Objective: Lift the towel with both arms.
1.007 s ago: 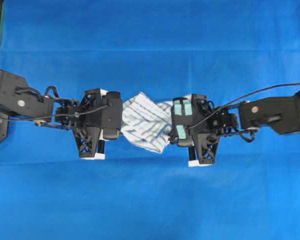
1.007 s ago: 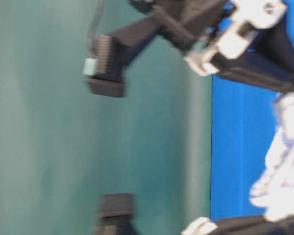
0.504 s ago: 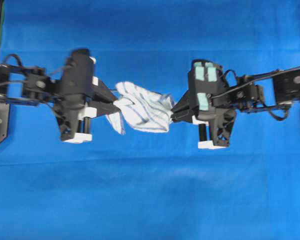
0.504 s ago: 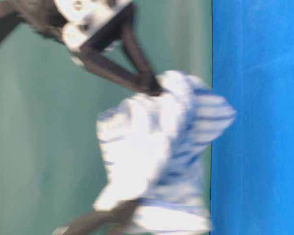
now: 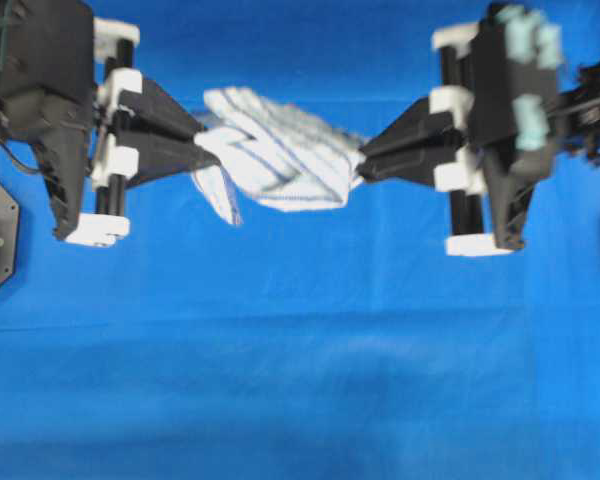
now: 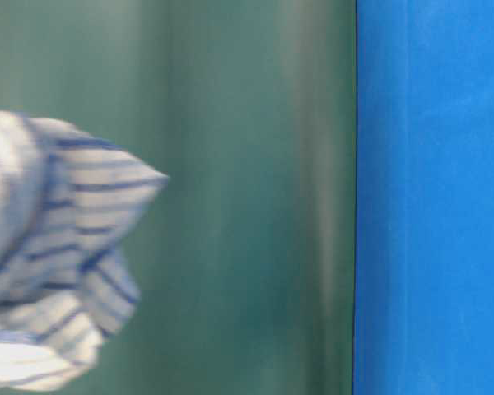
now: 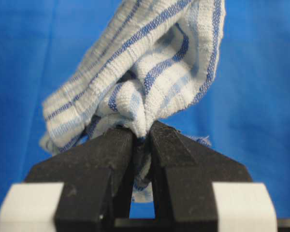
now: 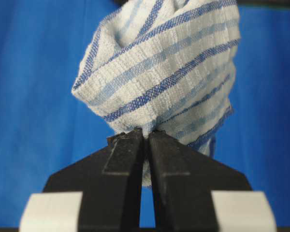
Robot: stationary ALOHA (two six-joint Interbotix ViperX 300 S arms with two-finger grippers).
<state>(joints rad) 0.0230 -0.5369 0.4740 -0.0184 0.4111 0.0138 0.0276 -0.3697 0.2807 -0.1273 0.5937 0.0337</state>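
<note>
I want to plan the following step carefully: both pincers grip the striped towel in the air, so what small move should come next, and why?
Probably only hold both grips steady, with perhaps a slight level rise. The left pincer and the right pincer are each shut on an opposite end of the towel, which hangs bunched between them, apparently clear of the blue cloth. Pulling apart might drag fabric from the tips.

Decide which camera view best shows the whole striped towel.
The overhead view: the striped towel hangs whole between the left gripper and the right gripper. The table-level view crops and blurs it; each wrist view shows only one pinched end, close up.
</note>
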